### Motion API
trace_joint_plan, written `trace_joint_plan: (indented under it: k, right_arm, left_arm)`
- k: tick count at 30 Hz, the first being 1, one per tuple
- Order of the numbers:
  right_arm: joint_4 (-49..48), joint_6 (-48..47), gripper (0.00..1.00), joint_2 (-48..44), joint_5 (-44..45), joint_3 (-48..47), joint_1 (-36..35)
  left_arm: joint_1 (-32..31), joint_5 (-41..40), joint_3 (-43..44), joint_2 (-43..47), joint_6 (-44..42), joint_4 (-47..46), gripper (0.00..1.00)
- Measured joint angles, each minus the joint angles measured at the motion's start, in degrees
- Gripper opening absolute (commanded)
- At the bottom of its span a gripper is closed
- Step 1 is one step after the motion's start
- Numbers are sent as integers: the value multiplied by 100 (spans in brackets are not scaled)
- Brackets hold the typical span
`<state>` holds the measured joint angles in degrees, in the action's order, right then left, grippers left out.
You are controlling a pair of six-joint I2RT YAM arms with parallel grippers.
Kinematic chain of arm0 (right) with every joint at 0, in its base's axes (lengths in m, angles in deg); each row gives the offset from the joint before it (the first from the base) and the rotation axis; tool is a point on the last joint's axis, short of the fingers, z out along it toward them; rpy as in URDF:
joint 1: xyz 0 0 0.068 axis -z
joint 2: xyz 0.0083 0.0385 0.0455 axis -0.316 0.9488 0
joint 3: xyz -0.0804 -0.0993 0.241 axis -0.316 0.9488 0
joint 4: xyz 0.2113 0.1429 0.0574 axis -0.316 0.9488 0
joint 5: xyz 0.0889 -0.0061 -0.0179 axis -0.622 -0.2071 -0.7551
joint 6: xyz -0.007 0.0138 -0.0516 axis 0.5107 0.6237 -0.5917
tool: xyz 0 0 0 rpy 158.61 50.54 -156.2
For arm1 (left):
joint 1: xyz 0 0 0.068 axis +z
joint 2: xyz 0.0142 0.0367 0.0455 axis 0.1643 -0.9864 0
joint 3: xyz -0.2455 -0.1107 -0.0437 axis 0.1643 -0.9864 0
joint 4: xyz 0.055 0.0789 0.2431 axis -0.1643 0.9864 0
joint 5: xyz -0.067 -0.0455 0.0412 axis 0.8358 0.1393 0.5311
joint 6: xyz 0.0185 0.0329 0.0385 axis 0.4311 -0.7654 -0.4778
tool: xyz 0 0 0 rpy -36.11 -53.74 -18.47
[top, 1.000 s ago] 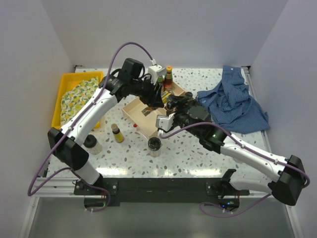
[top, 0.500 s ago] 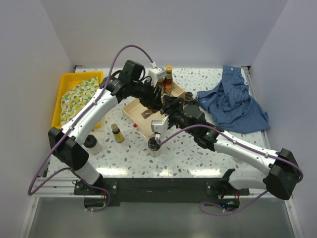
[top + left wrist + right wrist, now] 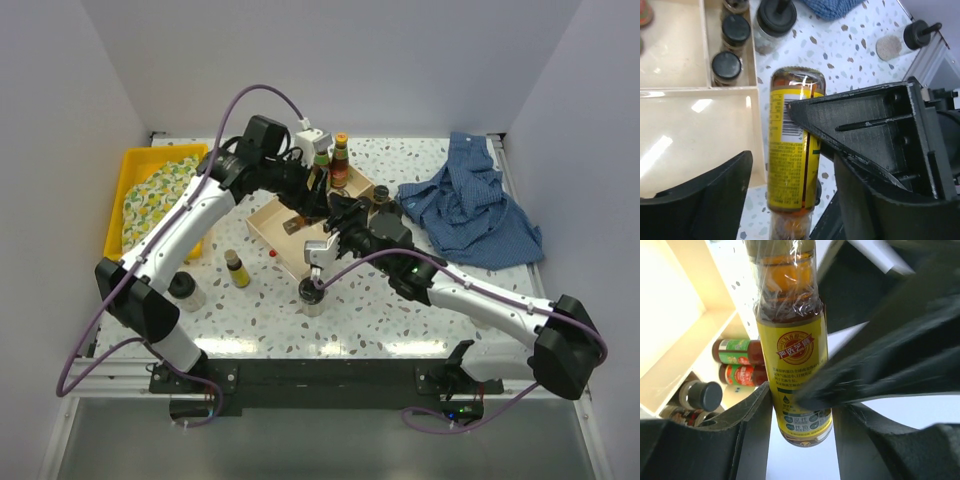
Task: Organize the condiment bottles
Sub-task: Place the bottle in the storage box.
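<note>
A slim bottle with a yellow label (image 3: 790, 150) (image 3: 792, 365) hangs over the edge of the pale wooden box (image 3: 268, 222), between both grippers. My right gripper (image 3: 802, 400) is shut on its lower body, both fingers against the label. My left gripper (image 3: 771, 137) is open around the same bottle: both fingers stand a little off it. Two red sauce bottles (image 3: 740, 362) stand in a box compartment, and black-lidded jars (image 3: 726, 65) fill a narrow one. A small yellow bottle (image 3: 237, 268) and two clear jars (image 3: 187, 290) (image 3: 312, 293) stand on the table.
Tall sauce bottles (image 3: 341, 160) stand at the box's back corner. A yellow bin (image 3: 135, 160) with a lemon-print cloth is at the left. A crumpled blue shirt (image 3: 465, 205) lies at the right. A shaker jar (image 3: 905, 40) sits near the table's edge.
My right gripper has closed onto the yellow-labelled bottle while my left gripper has loosened its hold on it. The right arm has reached further left.
</note>
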<state>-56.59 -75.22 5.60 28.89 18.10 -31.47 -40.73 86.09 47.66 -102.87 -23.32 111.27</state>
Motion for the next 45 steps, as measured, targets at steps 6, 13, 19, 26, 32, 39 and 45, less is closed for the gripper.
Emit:
trace_joint_plan:
  k: [6, 13, 19, 26, 32, 39, 45]
  right_arm:
    - [83, 404, 0, -179, -61, 190, 28]
    - [127, 2096, 0, -229, 83, 271, 2]
    - [750, 4409, 0, -179, 195, -426, 144]
    - [813, 6806, 0, 151, -120, -951, 457]
    - [811, 7982, 0, 472, -173, -1080, 492]
    - [758, 8419, 0, 610, -260, -1217, 490]
    - [684, 8513, 0, 610, -295, -1217, 490]
  left_arm:
    - [170, -385, 831, -31, 437, -155, 97]
    - [743, -885, 1003, 245, 890, -841, 91]
    - [911, -1069, 833, 793, 964, -1351, 84]
    - [909, -697, -221, 1386, 962, -2210, 87]
    - [907, -442, -713, 1478, 931, -2693, 81]
    - [907, -382, -726, 1080, 765, -2610, 78]
    - [907, -376, -728, 828, 769, -2411, 61]
